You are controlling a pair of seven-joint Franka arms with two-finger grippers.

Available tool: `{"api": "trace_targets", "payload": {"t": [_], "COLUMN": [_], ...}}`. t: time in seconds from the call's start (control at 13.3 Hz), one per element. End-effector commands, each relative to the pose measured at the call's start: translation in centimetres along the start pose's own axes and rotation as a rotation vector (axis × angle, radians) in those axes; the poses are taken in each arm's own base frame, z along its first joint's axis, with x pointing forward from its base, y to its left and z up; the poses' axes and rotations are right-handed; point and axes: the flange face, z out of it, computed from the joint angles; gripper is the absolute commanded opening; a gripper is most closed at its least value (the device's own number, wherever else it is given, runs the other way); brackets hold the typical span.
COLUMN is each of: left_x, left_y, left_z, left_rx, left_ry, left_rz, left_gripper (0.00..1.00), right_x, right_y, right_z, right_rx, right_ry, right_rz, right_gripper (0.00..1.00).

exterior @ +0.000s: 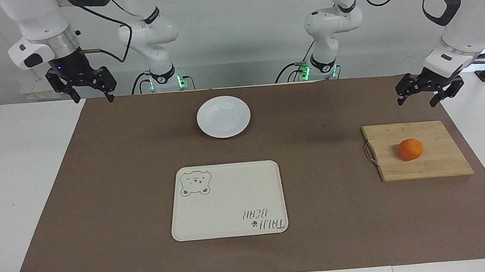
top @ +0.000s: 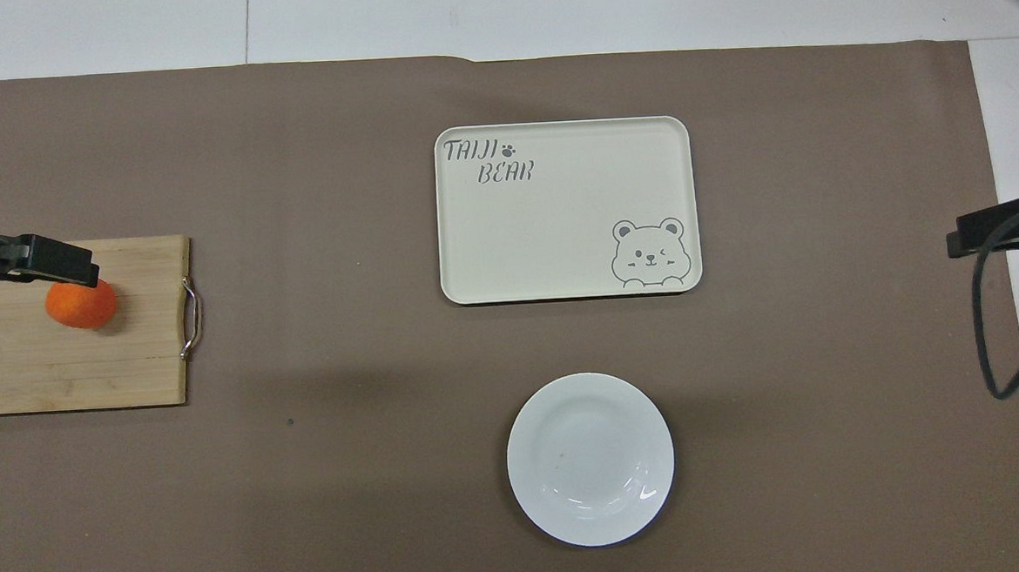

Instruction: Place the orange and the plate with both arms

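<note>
Tray [top: 565, 210]: grey lettering "TAIJI BEAR" in two lines, with a small paw print after "TAIJI", stands in one corner; a bear face is drawn in the diagonally opposed corner. In the facing view the same lettering appears upside down. No other text is legible.
</note>
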Motion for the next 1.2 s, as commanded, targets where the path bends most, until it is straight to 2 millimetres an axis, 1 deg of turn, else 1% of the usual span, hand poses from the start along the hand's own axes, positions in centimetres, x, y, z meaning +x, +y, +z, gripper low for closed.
{"api": "trace_targets", "payload": {"t": [0.0,0.08,0.15,0.23,0.38,0.45,0.53,0.6,0.68,0.75,0.83,0.9,0.98,1.13], "left_x": [-1.0,-1.1,-1.4,-1.3,-1.7,-1.7,-2.2,-2.2,-1.8,-1.7,-1.5,-1.7,-1.6,-1.5], "left_y": [-1.6,-2.4,-4.0,-4.6,-5.8,-6.1,-6.9,-7.1,-7.5,-7.6,-7.8,-8.4,-8.7,-8.8], "left_z": [1.6,2.1,3.4,4.1,7.0,8.3,10.0,11.8,14.2,15.6,16.3,17.7,18.5,19.7], "left_rx": [0.017,0.018,0.014,0.019,0.027,0.033,0.032,0.030,0.026,0.031,0.036,0.032,0.031,0.032], "left_ry": [0.010,0.007,-0.005,0.006,0.023,0.037,0.030,0.025,0.017,0.028,0.039,0.029,0.027,0.033], "left_rz": [0.017,0.015,-0.010,-0.013,0.001,-0.001,-0.013,-0.013,-0.005,-0.004,-0.005,-0.014,-0.027,-0.026], "left_gripper": [1.00,1.00,1.00,1.00,1.00,1.00,1.00,1.00,1.00,1.00,1.00,1.00,1.00,1.00], "right_x": [-0.6,-0.6,-0.6,-0.6,-0.6,-0.6,-0.6,-0.6,-0.6,-0.6,-0.6,-0.6,-0.6,-0.6], "right_y": [0.2,0.3,0.3,0.2,0.3,0.3,0.3,0.3,0.3,0.3,0.3,0.3,0.3,0.3], "right_z": [-0.1,-0.1,0.1,0.1,0.1,0.1,0.1,0.1,0.1,0.1,0.1,0.1,0.1,0.1], "right_rx": [0.026,0.026,0.025,0.026,0.025,0.025,0.026,0.026,0.025,0.025,0.025,0.025,0.026,0.026], "right_ry": [0.005,0.007,0.004,0.004,0.004,0.002,0.002,0.002,0.002,0.002,0.002,0.002,0.002,0.004], "right_rz": [0.014,0.016,0.016,0.014,0.016,0.016,0.016,0.016,0.016,0.016,0.016,0.016,0.016,0.016], "right_gripper": [1.00,1.00,1.00,1.00,1.00,1.00,1.00,1.00,1.00,1.00,1.00,1.00,1.00,1.00]}}
